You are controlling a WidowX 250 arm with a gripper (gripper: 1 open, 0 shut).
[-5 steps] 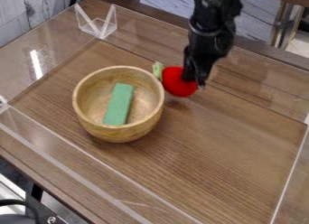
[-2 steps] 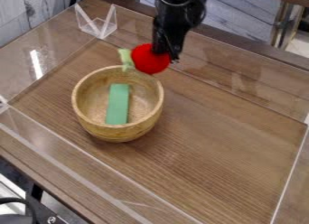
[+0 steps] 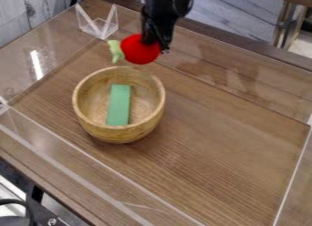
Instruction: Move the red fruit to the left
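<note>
Wood-grain bench inside clear walls. My hand clamped on red fruit, lifted just beyond bowl rim at 12 o'clock. Fruit looks light, glossy, likely slippery; I judge grip on round body, not leafy stem, safest; contact point blurred.

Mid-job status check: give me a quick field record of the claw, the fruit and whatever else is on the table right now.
claw: shut on the red fruit
red fruit: held by the claw, seen just beyond the far rim of the bowl, green stem pointing left in the picture
wooden bowl: standing on the table, left of centre
green block: lying flat inside the wooden bowl
task status: fruit not yet set down
</note>
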